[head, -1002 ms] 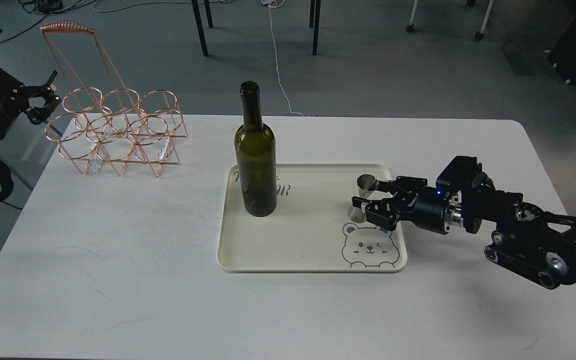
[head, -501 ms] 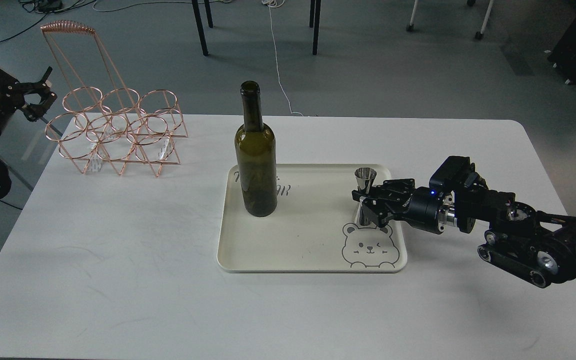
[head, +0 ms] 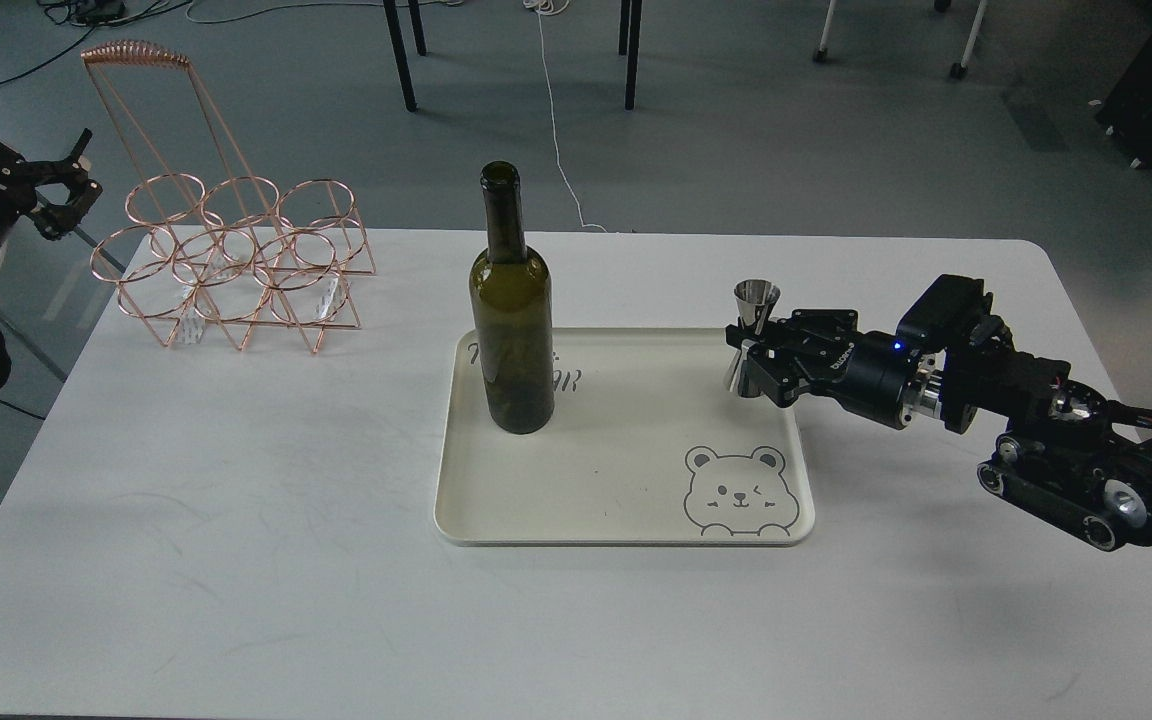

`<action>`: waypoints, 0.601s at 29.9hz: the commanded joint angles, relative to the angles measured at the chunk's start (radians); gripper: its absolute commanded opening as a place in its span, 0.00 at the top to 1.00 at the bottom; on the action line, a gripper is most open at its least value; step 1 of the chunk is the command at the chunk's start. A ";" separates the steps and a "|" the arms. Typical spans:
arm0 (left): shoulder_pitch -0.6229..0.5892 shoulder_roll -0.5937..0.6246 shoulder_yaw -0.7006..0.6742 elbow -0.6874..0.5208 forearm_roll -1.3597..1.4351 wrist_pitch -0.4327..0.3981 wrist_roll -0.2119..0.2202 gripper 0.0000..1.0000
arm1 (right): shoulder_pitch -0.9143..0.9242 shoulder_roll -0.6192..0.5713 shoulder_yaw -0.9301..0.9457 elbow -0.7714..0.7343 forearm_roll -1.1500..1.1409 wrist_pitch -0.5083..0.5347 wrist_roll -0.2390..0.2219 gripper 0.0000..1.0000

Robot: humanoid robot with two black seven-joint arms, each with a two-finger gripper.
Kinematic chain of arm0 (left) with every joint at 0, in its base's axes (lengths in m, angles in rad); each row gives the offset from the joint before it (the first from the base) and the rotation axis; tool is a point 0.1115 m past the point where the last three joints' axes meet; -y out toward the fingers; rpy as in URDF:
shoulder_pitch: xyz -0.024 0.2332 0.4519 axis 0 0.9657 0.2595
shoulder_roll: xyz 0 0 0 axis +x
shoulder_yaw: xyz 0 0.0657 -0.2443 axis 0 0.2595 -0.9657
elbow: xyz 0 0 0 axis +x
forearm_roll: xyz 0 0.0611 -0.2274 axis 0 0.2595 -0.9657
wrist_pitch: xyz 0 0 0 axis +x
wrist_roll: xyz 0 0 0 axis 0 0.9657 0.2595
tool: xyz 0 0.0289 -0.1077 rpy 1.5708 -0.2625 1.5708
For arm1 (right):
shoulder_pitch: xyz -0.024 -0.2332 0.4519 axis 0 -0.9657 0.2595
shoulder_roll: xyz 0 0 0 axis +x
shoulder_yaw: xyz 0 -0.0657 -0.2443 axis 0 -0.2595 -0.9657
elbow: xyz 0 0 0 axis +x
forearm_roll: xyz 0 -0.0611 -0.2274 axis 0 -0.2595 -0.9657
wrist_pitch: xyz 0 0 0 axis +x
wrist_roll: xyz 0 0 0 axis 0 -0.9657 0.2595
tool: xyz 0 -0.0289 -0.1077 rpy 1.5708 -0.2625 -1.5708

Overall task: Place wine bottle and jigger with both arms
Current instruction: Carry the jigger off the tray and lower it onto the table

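Since 1 second ago the jigger (head: 753,325) has risen off the tray (head: 496,500) — it stood on the tray floor just above the printed bear (head: 741,492), and now it hangs upright in the air by the tray's far right corner. Over the same second the right gripper (head: 748,352) climbed and drew back with it, its fingers pinching the jigger at the narrow waist. On the other side, the left gripper (head: 56,195) has pulled away toward the left edge of the view, beyond the table (head: 236,560); its fingers look spread, with nothing between them.

By my reading, the step in hand is carrying the jigger to its resting spot. To do that well, keep it vertical, hold the pinch firm on the waist so the smooth steel does not slip, and lower it until the base is flat on a surface before letting go. It should also stay well apart from the wine bottle (head: 511,320), which stands upright at the tray's left end and would tip easily if knocked.

Counted: 1 wine bottle, 1 jigger, 1 tray, 1 copper wire rack (head: 226,270) with two tiers of rings at the table's far left, and 2 arms.
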State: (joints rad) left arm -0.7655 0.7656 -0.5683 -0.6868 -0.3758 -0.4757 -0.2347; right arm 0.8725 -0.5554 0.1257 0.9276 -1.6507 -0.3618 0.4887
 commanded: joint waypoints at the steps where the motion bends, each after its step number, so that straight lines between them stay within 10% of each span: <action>1: 0.000 0.009 -0.001 -0.003 0.002 0.000 0.002 0.02 | -0.047 -0.046 0.078 -0.003 0.003 -0.061 0.000 0.96; 18: -0.005 0.011 -0.001 -0.011 0.003 0.000 0.005 0.02 | -0.300 -0.097 0.127 -0.243 0.301 -0.127 0.000 0.96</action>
State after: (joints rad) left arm -0.7701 0.7765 -0.5692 -0.6982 -0.3739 -0.4757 -0.2307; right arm 0.6041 -0.6541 0.2565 0.6984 -1.4235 -0.4889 0.4886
